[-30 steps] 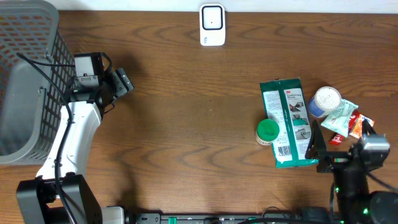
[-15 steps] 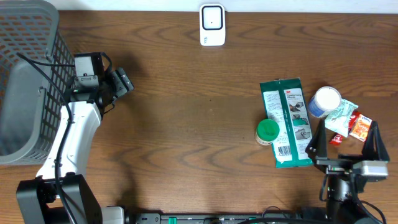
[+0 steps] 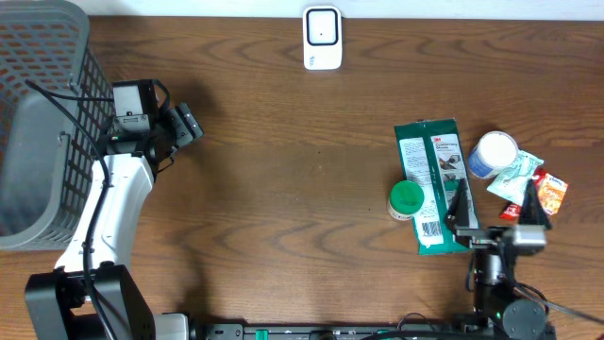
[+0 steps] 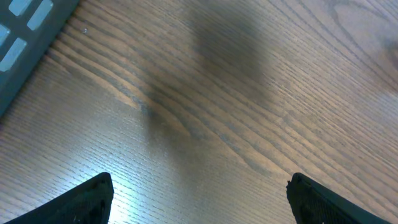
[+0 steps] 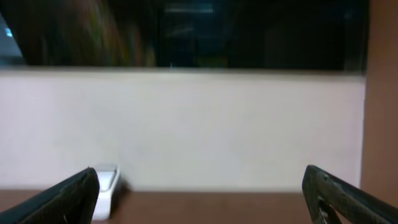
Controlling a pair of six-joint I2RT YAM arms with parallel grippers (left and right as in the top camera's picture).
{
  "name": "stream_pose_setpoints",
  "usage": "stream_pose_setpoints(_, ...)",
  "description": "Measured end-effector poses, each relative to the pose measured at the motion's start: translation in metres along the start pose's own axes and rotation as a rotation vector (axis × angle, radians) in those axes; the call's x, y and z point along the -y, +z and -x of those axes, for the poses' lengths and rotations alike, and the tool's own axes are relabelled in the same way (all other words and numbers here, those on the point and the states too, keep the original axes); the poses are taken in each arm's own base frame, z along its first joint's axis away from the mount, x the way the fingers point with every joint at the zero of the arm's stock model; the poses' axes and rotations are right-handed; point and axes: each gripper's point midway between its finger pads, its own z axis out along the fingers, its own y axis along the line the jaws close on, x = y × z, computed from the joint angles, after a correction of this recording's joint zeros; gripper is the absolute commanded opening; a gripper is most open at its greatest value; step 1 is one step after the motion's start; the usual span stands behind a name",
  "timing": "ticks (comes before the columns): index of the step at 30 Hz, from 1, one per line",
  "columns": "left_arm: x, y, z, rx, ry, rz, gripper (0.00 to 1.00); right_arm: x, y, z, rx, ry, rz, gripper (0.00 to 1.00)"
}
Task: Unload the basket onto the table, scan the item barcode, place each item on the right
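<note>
The flat green plastic wipes pack [image 3: 427, 161] is best seized by the wide-spread right gripper [image 3: 497, 201], its barcode [image 3: 431, 229], seemingly near the lower end, left uncovered.

Green wipes pack [image 3: 436, 184] — white scanner [image 3: 322, 38] — grey basket [image 3: 57, 38].

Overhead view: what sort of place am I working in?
Probably a mock checkout bench: white scanner at the far edge, grey mesh basket, and packaged goods like the green wipes pack.

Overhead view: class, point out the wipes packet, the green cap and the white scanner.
wipes packet [image 3: 429, 161], overhead view, upper printed face.
green cap [image 3: 407, 197], overhead view, its round top.
white scanner [image 3: 322, 38], overhead view, its front face.
</note>
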Motion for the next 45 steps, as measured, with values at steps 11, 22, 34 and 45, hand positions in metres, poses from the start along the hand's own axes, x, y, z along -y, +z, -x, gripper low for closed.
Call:
stream_pose_setpoints(11, 0.0, 0.0, 0.0, 0.0, 0.0, 0.0, 0.89, 0.001, -0.02, -0.098, -0.407, 0.027, -0.01, 0.99)
stream_pose_setpoints(22, 0.0, 0.0, 0.0, 0.0, 0.0, 0.0, 0.89, 0.001, -0.02, -0.098, -0.406, -0.039, 0.004, 0.99)
stream_pose_setpoints(34, 0.0, 0.0, 0.0, 0.0, 0.0, 0.0, 0.89, 0.001, -0.02, -0.098, -0.406, -0.056, 0.007, 0.99)
stream_pose_setpoints(45, 0.0, 0.0, 0.0, 0.0, 0.0, 0.0, 0.89, 0.001, -0.02, -0.098, -0.406, -0.057, 0.008, 0.99)
